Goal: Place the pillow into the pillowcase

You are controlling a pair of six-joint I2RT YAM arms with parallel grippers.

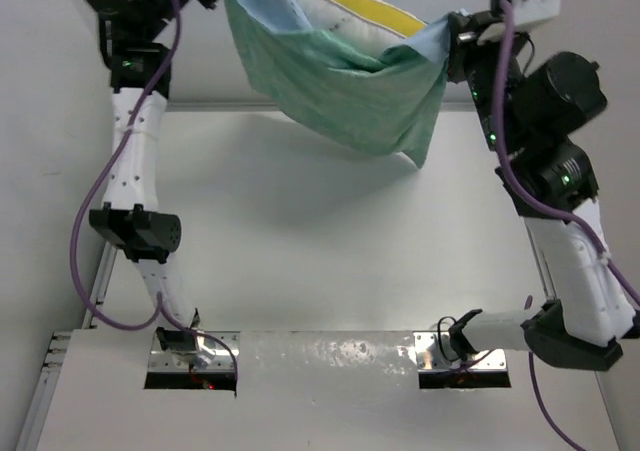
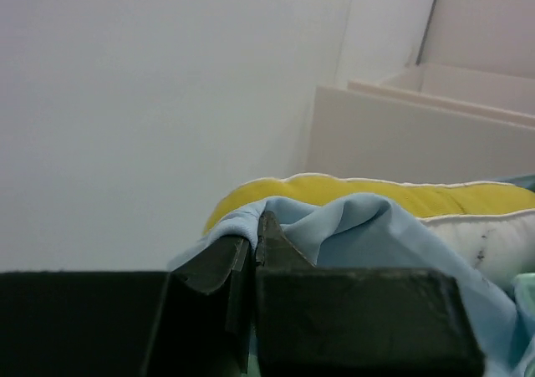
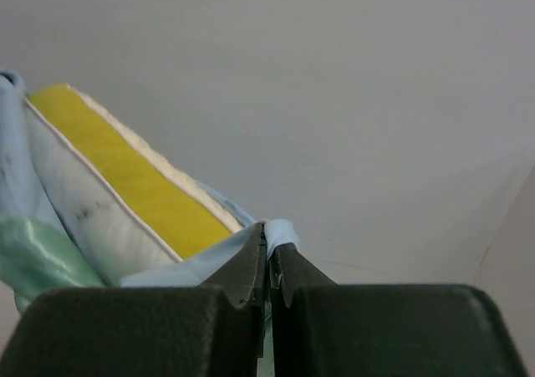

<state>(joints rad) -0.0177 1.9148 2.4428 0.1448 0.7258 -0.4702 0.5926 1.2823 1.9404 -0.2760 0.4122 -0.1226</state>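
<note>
Satin, teal outside and pale blue within, is hung between the two tools as an open sack. The pillowcase (image 1: 350, 96) is pinched at one corner of its mouth by the left tool (image 2: 255, 241) and at the other by the right tool (image 3: 269, 247), each clamped tight on a fold of blue hem with no gap seen between its fingers. The pillow (image 1: 345, 6) is lodged in the mouth between the tools, its yellow edge and a strip of white padding standing proud of the hem just beside each tool; the rest is judged to be sunk in the sagging cloth below them. The step in hand appears to be the settling of the pillow to the bottom of the case (most of the insertion looks done). It would be done well with both grips firm and level, the mouth drawn taut between the tools, and the load shaken down in short vertical jolts. A lopsided mouth could let the pillow tip out, and thin satin may slip from so narrow a pinch. Below the tools the white table (image 1: 300, 241) is seen apart from the hanging cloth, its shadow cast there, with a glossy patch towards the arm bases. Behind the tools a plain pale wall is seen, and a cream ledge (image 2: 401, 135) beyond the left tool.
</note>
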